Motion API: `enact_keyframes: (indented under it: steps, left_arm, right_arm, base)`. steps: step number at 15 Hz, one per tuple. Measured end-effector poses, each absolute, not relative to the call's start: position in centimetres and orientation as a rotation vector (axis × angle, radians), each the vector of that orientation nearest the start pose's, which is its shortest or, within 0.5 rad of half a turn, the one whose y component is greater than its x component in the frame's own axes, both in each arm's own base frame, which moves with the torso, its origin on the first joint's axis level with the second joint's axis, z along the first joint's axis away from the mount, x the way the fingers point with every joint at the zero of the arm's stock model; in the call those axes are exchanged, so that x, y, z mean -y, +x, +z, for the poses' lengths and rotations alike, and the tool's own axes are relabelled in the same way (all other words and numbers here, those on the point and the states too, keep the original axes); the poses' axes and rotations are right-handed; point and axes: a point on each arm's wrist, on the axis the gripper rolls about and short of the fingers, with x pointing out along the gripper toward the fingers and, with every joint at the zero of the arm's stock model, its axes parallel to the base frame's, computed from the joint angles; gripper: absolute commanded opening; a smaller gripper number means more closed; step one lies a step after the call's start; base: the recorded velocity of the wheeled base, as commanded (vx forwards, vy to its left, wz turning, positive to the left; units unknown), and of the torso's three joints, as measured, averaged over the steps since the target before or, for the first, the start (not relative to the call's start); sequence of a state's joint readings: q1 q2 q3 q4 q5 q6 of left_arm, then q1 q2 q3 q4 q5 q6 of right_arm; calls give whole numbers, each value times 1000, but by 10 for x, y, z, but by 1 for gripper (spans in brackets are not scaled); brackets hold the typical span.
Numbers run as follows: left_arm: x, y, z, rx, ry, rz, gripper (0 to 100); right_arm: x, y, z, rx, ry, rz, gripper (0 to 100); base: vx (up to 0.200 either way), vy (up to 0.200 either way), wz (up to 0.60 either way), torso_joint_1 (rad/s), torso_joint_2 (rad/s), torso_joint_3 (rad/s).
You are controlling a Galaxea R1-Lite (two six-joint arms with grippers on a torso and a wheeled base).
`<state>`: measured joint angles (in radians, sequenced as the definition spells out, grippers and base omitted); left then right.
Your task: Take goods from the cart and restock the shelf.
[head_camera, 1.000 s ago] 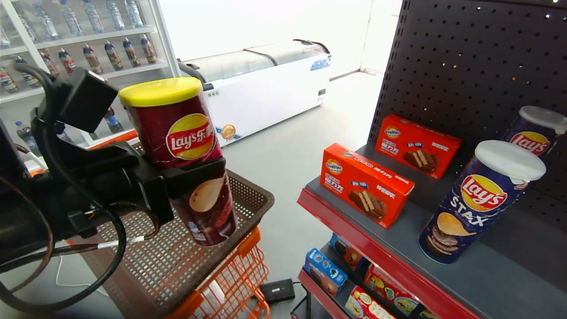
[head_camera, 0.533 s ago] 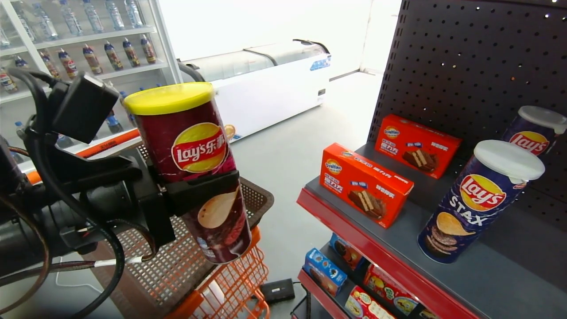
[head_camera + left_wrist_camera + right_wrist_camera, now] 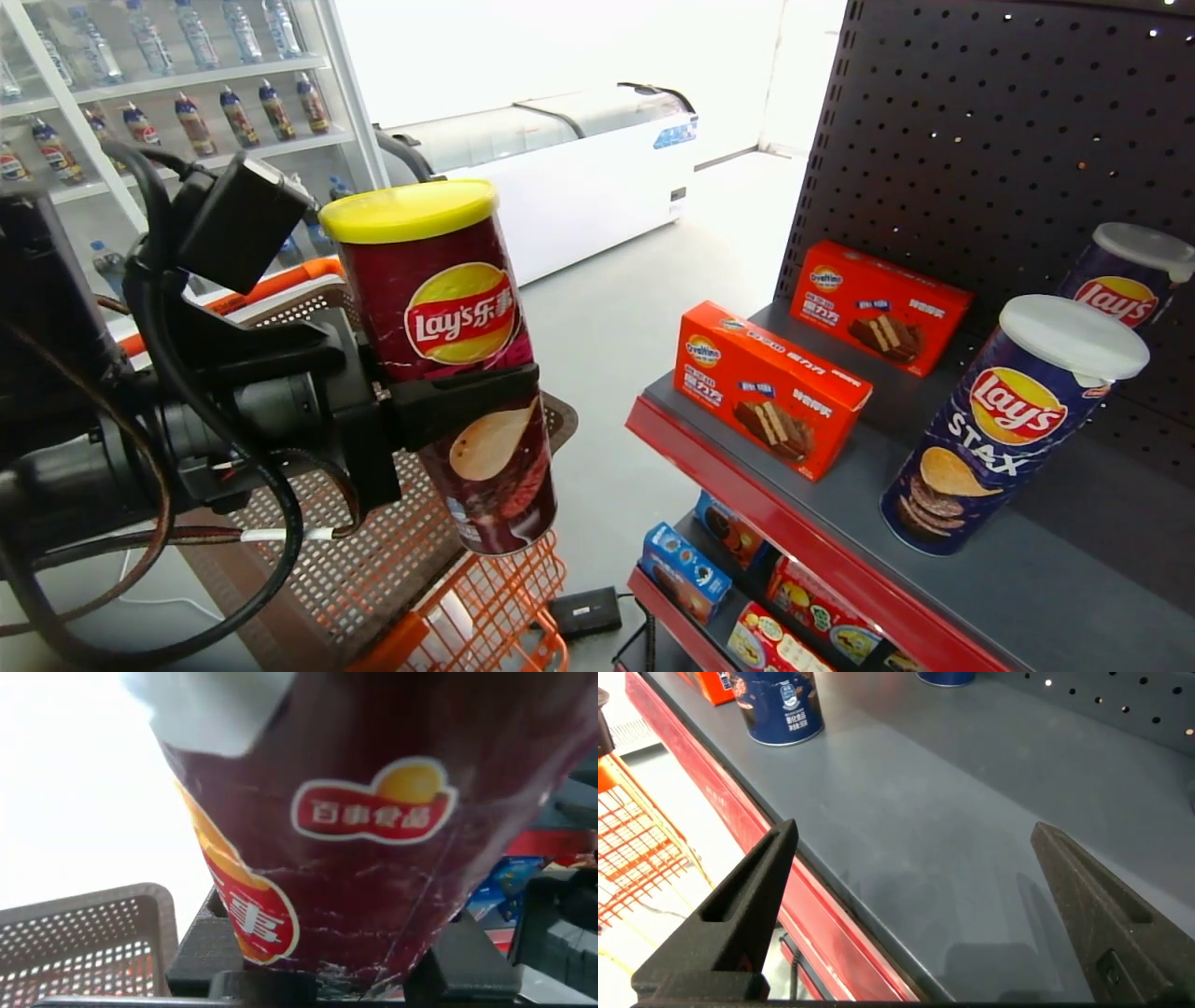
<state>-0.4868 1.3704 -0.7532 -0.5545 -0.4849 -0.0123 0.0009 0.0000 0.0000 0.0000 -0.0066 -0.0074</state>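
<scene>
My left gripper [image 3: 439, 401] is shut on a dark red chips can [image 3: 448, 355] with a yellow lid, held upright in the air above the brown basket of the cart [image 3: 373, 569], left of the shelf. In the left wrist view the same chips can [image 3: 374, 831] sits between the black fingers [image 3: 467, 966]. The grey shelf [image 3: 980, 560] with a red front edge carries two orange boxes [image 3: 770, 387] and two blue chips cans [image 3: 1013, 429]. My right gripper [image 3: 915, 905] stands open above a bare stretch of the shelf [image 3: 924, 840].
An orange wire cart frame [image 3: 485, 607] sits below the basket. Lower shelf tiers hold snack packs [image 3: 686, 569]. A black pegboard [image 3: 980, 121] backs the shelf. A white chest freezer [image 3: 569, 177] and a drinks rack [image 3: 168, 103] stand behind, with open floor between.
My left gripper has carried the red chips can to the right, toward the shelf. The shelf goods have not moved.
</scene>
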Motion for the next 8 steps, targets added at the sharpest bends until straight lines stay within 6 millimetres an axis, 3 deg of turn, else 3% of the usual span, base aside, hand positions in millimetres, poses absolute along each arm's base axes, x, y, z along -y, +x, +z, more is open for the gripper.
enact_keyframes:
  steps: [7, 8]
  left_arm:
    - [121, 199, 247, -76, -1, -1059, 0]
    - [121, 199, 245, -79, 3, -1060, 0]
  right_arm:
    - [0, -23, 75, 0, -8, -2, 100]
    - [0, -23, 75, 0, -8, -3, 100]
  base:
    - [0, 0, 0, 0, 0, 0]
    - [0, 0, -600, 2, 2, 2]
